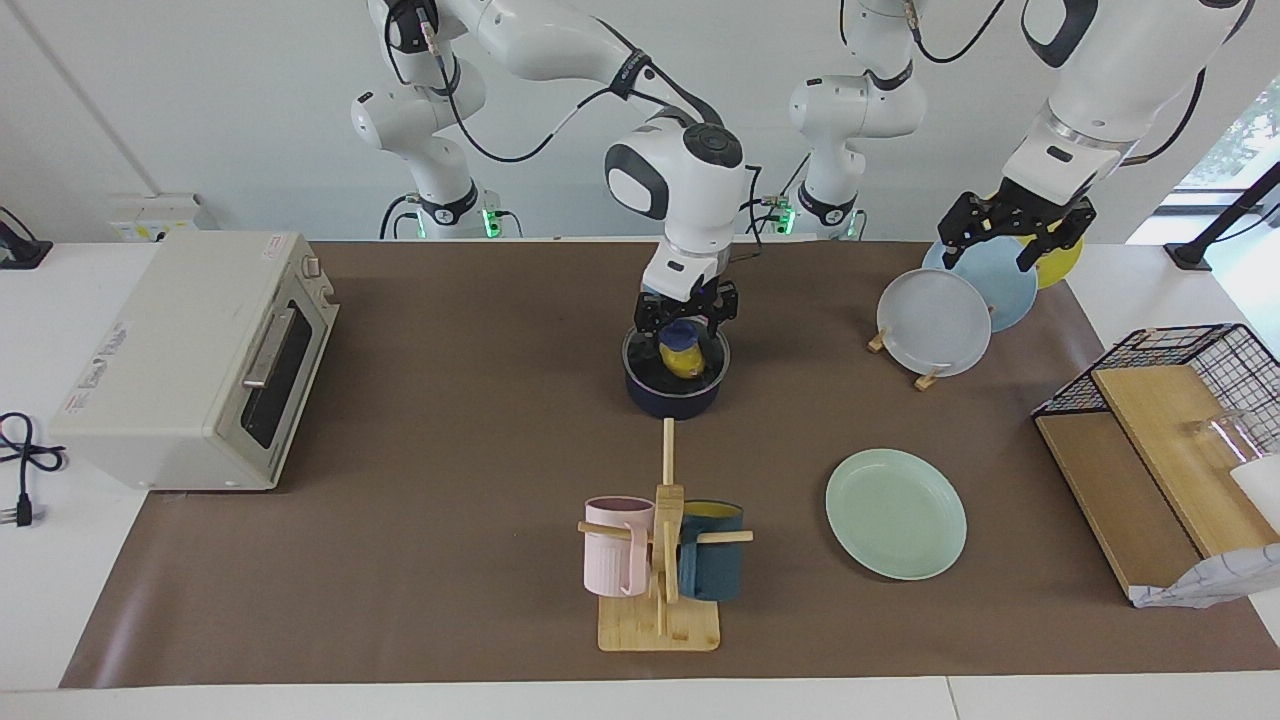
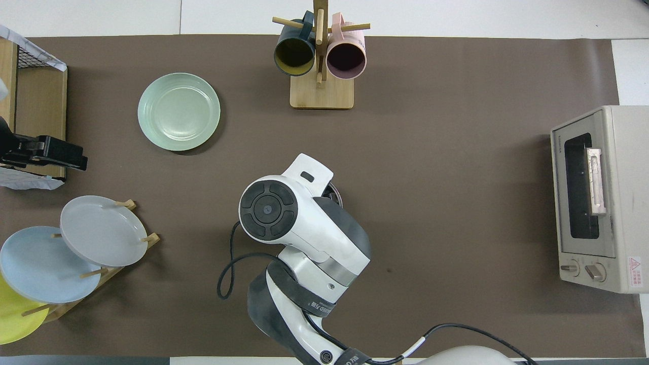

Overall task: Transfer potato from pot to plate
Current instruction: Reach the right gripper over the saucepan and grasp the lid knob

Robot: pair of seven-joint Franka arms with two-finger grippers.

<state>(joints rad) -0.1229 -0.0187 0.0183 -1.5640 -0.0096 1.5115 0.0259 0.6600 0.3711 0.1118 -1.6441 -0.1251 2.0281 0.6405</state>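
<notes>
The dark navy pot [image 1: 677, 392] stands mid-table, its handle hidden. The yellow potato [image 1: 681, 361] lies inside it, with a dark blue piece just above it. My right gripper [image 1: 686, 325] reaches down into the pot's mouth, right at the potato. In the overhead view the right arm covers the pot except a sliver of rim [image 2: 335, 195], and the potato is hidden. The mint-green plate [image 1: 895, 513] [image 2: 178, 111] lies empty, farther from the robots than the pot, toward the left arm's end. My left gripper [image 1: 1012, 238] [image 2: 61, 154] waits open above the plate rack.
A rack with grey [image 1: 933, 322], light blue and yellow plates stands near the left arm. A mug tree [image 1: 660, 560] with a pink and a dark blue mug stands farther out than the pot. A toaster oven [image 1: 190, 360] and a wire basket with boards [image 1: 1180, 450] sit at the table's ends.
</notes>
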